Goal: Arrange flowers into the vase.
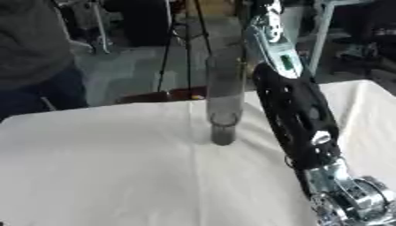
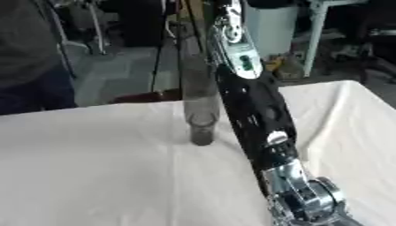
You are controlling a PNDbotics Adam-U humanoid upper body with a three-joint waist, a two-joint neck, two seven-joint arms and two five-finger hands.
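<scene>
Vase [image 1: 223, 101]: one, tall narrow clear glass cylinder, greyish, standing upright on white-clothed table [image 1: 116, 167], long axis vertical, mouth up, near the far edge at centre; one robot arm [image 2: 259, 119], the right, black and silver, rising from lower right past the vase; its hand out of frame top, state cannot be told; no flowers visible.

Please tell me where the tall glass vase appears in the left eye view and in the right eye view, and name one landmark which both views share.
Left eye view: the vase stands slightly right of centre, just left of the right arm.
Right eye view: the vase stands at centre, again just left of that arm.
Shared landmark: the white tablecloth under the vase.
</scene>
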